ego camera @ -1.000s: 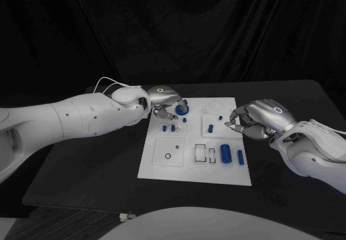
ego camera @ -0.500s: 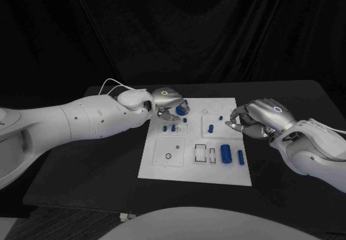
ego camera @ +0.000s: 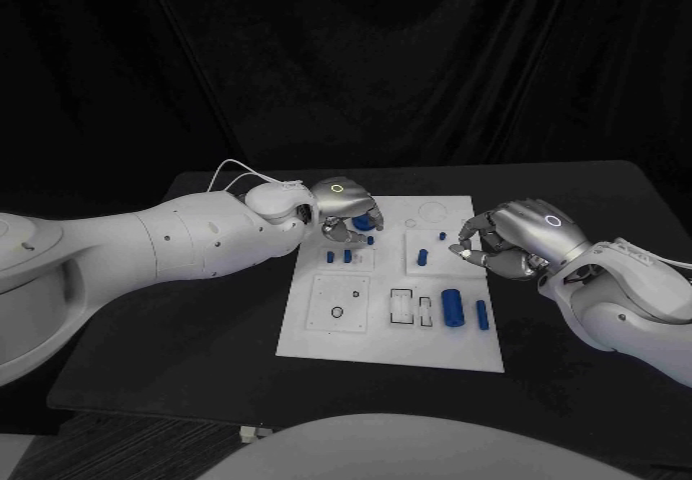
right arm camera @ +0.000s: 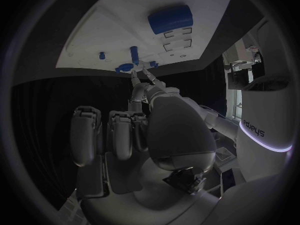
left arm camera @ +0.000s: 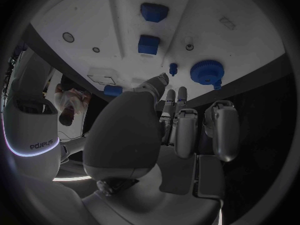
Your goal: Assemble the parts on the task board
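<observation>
We hover our left hand (ego camera: 346, 208), fingers curled and holding nothing, over the board (ego camera: 325, 335); next, seat a blue peg (ego camera: 421, 256). Right hand (ego camera: 508, 240): curled and still over the board's right side.

Pretty dim all round, black backdrop; the white task board (ego camera: 389, 320) is the brightest thing. Wrist views bend hard near their dark circular frames, and the close-up fingers look soft.
</observation>
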You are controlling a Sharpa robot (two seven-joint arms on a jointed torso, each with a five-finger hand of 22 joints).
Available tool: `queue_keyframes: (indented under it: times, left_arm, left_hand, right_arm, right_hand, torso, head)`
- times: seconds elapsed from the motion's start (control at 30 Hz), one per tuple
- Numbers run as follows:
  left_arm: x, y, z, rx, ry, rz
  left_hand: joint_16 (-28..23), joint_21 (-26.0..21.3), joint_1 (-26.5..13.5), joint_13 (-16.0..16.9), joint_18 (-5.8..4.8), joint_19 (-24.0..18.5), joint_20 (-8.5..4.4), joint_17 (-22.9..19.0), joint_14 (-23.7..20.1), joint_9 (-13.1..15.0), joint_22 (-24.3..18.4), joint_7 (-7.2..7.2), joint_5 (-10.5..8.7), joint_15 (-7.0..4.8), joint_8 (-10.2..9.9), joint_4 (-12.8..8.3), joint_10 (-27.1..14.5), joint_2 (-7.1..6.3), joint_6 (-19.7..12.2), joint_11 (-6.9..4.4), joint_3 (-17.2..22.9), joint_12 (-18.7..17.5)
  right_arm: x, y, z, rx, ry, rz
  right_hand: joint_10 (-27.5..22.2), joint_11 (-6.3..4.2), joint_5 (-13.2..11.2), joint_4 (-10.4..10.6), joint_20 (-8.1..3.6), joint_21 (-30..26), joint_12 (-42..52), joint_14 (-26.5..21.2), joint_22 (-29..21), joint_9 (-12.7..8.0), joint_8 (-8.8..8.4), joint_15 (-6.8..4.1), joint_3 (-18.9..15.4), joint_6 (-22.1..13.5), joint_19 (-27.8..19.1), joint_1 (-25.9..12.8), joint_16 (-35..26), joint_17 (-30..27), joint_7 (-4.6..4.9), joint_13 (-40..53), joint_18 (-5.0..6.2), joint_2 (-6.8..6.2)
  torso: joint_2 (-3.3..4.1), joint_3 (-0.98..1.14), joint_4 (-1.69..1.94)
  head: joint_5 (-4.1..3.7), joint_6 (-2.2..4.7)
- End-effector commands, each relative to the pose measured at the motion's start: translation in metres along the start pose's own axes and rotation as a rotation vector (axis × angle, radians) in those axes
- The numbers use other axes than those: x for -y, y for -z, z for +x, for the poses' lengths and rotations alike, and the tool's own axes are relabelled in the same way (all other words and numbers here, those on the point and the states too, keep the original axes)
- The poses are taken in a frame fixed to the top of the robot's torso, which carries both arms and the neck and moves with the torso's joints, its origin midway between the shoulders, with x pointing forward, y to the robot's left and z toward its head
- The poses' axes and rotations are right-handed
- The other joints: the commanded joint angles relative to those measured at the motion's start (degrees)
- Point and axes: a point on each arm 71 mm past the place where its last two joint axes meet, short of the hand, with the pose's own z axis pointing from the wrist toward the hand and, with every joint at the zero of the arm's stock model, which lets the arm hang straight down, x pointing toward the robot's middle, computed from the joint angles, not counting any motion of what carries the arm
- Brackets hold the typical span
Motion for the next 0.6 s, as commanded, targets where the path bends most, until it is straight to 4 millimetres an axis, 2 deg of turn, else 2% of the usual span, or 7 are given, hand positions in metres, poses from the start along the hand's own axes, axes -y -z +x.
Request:
queue_keyframes:
  times: [0.03, 0.43, 0.6]
  left_arm:
    - [0.0009, -0.0020, 0.0038, -0.016, 0.001, -0.005]
    - [0.0050, -0.0090, 0.0107, -0.039, 0.010, -0.003]
    - [0.0045, -0.0119, 0.0123, -0.037, 0.007, -0.003]
  left_hand:
    - [1.0, -0.1, -0.1, -0.8, 0.50, 0.3, 0.13, 6.9, 2.6, -0.8, 11.7, -0.34, 0.83, -0.19, -0.4, -0.6, 0.2, 0.80, -0.5, 0.02, -0.6, 0.8]
    - [0.9, -0.3, -0.5, -1.0, 0.53, 0.2, 0.18, 6.6, 2.5, -1.1, 11.7, 0.68, 0.64, -0.23, 0.2, -0.5, 1.2, 0.94, 1.0, -0.17, -0.3, 1.2]
    - [0.9, -0.5, 0.1, -1.3, 0.56, 0.1, 0.14, 6.6, 2.5, -1.3, 11.6, 1.16, 1.68, -0.26, 0.3, -1.1, 1.6, 1.10, 1.8, -0.21, 0.4, 1.3]
  right_arm:
    - [0.0013, 0.0005, 0.0009, -0.003, -0.002, 0.010]
    - [0.0021, 0.0002, 0.0012, -0.001, -0.001, 0.011]
    - [0.0038, -0.0002, 0.0020, -0.008, -0.005, 0.019]
  right_hand:
    - [6.2, 0.01, 1.9, -0.4, 0.01, -0.8, 1.0, 5.3, 13.6, 0.2, -1.81, 0.18, 2.4, 0.0, 2.7, 0.6, -0.4, 12.2, -0.05, 15.1, -0.59, -0.32]
    - [6.2, 0.01, 1.9, -0.4, 0.02, -0.9, 1.0, 5.3, 13.6, 0.2, -1.81, 0.19, 2.4, 0.0, 2.7, 0.6, -0.4, 12.1, -0.05, 15.1, -0.59, -0.36]
    - [6.2, 0.01, 1.9, -0.4, 0.02, -0.9, 1.0, 5.3, 13.6, 0.2, -1.81, 0.19, 2.4, 0.0, 2.7, 0.6, -0.4, 12.1, -0.05, 15.1, -0.59, -0.36]
  torso:
    - [-0.06, 0.02, -0.03]
    - [0.00, 0.04, -0.04]
    - [0.01, 0.04, -0.03]
  head:
    - [-0.10, -0.01]
    - [0.16, -0.01]
    - [0.41, -0.01]
